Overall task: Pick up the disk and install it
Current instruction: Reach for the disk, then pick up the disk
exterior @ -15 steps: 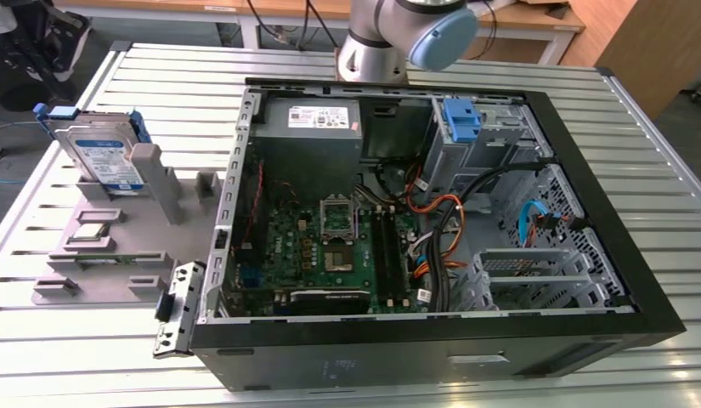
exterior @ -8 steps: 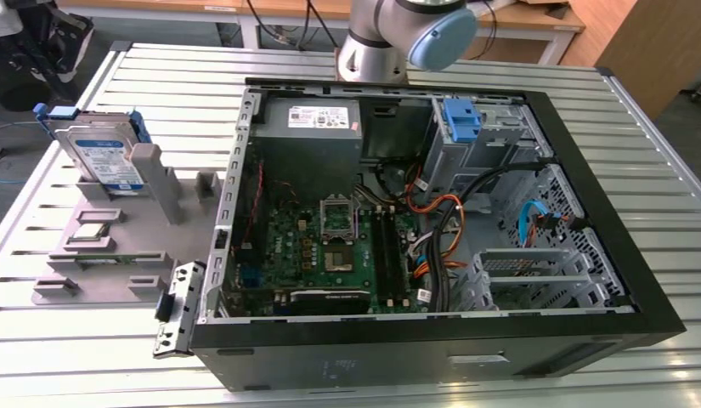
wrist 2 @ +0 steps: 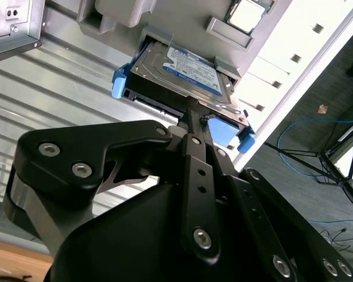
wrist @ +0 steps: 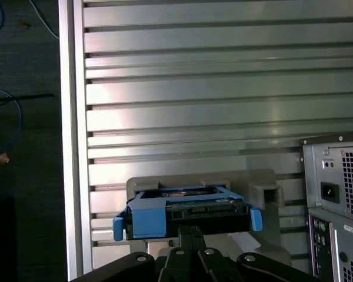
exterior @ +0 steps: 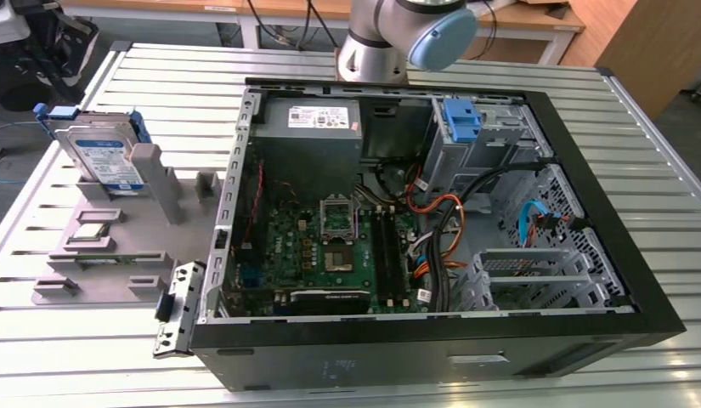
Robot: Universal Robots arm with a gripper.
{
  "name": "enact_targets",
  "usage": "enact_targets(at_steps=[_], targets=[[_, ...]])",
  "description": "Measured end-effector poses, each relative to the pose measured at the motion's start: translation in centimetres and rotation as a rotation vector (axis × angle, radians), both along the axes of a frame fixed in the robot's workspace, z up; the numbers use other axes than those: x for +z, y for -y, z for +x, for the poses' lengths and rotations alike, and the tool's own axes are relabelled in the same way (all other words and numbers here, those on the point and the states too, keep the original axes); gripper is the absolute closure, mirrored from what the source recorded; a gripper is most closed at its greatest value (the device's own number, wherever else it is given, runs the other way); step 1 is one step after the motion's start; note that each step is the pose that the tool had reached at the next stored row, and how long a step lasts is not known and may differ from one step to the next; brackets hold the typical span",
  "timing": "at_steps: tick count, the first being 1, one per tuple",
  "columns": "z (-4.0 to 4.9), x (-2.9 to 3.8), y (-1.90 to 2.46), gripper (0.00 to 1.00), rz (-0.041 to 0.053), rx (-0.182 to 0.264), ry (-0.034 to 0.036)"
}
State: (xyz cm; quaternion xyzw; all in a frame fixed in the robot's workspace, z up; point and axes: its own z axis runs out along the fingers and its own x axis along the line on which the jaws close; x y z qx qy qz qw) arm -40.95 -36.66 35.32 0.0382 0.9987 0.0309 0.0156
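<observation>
The disk [exterior: 101, 157] is a silver drive with a blue-and-white label in a blue carrier. It stands on edge in a grey fixture [exterior: 112, 246] at the exterior view's left, on the slatted table. In both wrist views my gripper [wrist 2: 191, 114] [wrist: 188, 232] points toward the disk [wrist 2: 188, 67] [wrist: 188, 208], its black fingers drawn together to a narrow tip with nothing between them. The tip overlaps the carrier's edge in the pictures; whether it touches cannot be told. The arm's base [exterior: 379, 42] rises behind the computer case.
An open black computer case [exterior: 441, 221] lies on the table, with its motherboard, cables and power supply [exterior: 310, 119] exposed. A blue bracket [exterior: 461, 119] sits on the grey drive cage at the far corner. The table edge [wrist: 70, 147] runs close beside the fixture.
</observation>
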Motion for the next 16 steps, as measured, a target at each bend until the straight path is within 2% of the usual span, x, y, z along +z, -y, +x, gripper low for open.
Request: enact_targets(at_steps=[16], targets=[[0.36,-0.24,0.0,0.9,-0.0015,0.0,0.0001]])
